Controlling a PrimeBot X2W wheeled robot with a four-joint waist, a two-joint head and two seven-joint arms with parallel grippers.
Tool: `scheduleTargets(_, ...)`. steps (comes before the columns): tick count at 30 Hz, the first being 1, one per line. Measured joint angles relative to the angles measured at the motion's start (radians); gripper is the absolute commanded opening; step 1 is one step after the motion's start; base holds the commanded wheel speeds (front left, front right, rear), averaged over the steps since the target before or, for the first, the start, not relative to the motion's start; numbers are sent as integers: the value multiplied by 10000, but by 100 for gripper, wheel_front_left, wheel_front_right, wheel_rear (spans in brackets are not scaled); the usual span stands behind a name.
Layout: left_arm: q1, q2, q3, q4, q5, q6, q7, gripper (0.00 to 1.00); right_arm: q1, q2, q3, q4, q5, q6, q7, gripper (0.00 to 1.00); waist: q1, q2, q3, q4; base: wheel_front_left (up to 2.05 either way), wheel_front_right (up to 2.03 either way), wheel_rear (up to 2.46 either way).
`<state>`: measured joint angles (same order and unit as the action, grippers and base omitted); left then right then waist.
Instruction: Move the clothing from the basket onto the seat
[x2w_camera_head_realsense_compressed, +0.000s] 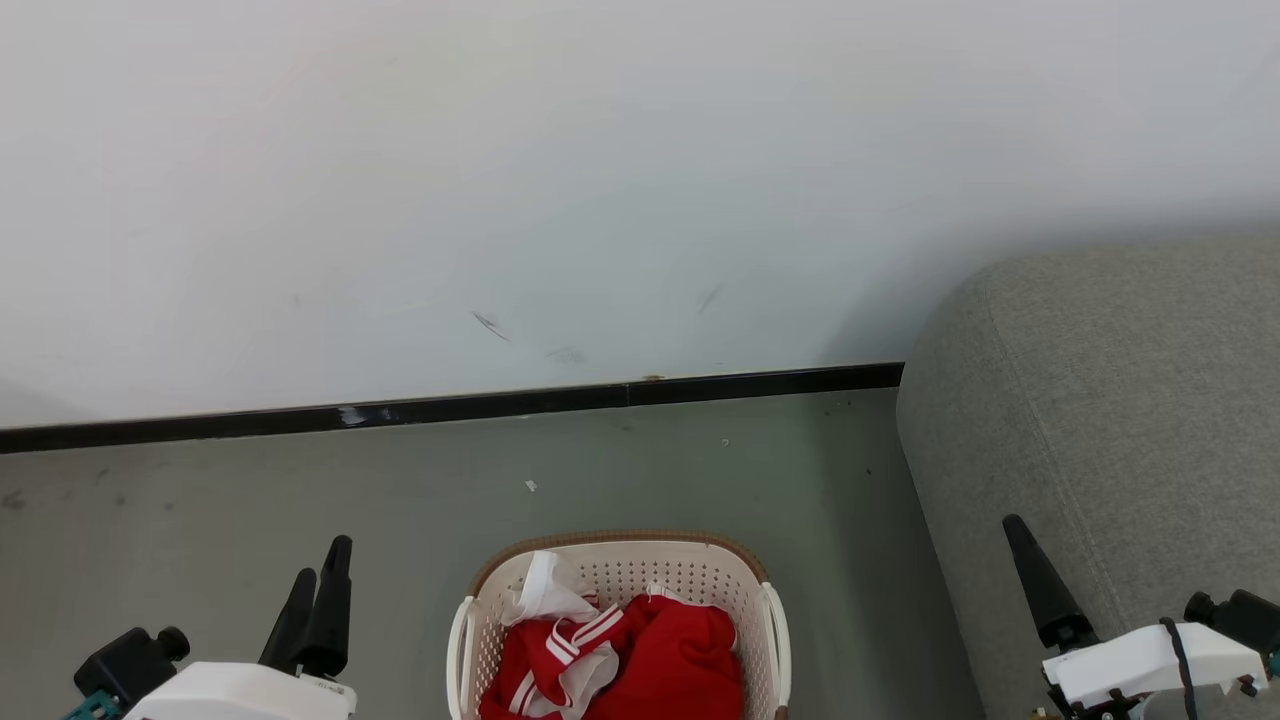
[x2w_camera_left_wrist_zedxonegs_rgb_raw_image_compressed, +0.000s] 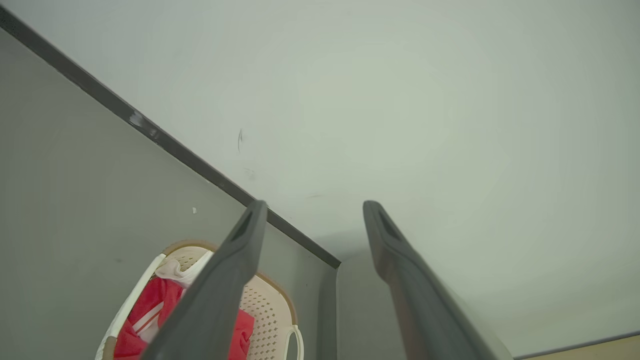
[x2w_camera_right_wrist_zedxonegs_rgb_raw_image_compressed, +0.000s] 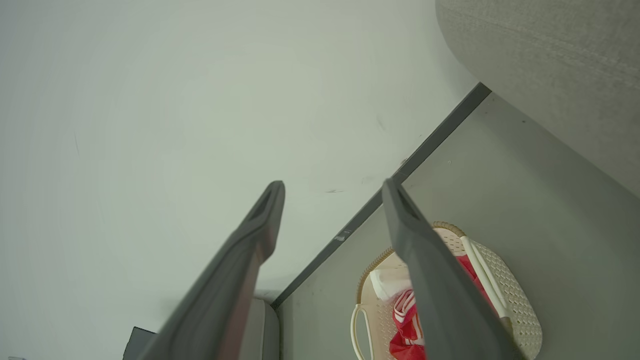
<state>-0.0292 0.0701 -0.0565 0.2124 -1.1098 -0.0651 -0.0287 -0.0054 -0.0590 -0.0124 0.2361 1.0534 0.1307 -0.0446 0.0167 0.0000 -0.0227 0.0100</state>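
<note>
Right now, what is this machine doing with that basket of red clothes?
Nothing is being handled yet. The red clothing lies bunched in the basket on the floor, beside the grey seat. The robot's left tool and right tool are both open and empty, one either side of the basket and clear of it.

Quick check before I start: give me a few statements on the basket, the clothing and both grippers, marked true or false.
1. The clothing lies in the basket. True.
2. The left gripper holds a garment. False: it is open and empty.
3. The basket stands on the seat. False: it stands on the floor, beside the seat.
4. The right gripper is open. True.
</note>
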Motion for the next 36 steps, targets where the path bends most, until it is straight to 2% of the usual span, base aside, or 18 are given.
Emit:
scheduleTargets(10, -38, 88, -439, -330, 1659, 364, -313, 100, 11, 21, 104, -61, -1676, 0, -301, 100, 1, 0, -36, 16, 0, 0, 0)
scheduleTargets(27, 13, 263, -997, -558, 4148, 1080, -800, 100, 25, 153, 255, -274, -4420, 0, -777, 100, -120, 0, 48, 22, 0, 0, 0)
scheduleTargets(36, 182, 263, -1198, -610, 5081, 1333, -1083, 100, 25, 167, 291, -334, -5584, 0, -1009, 100, -148, 0, 107, 12, 0, 0, 0)
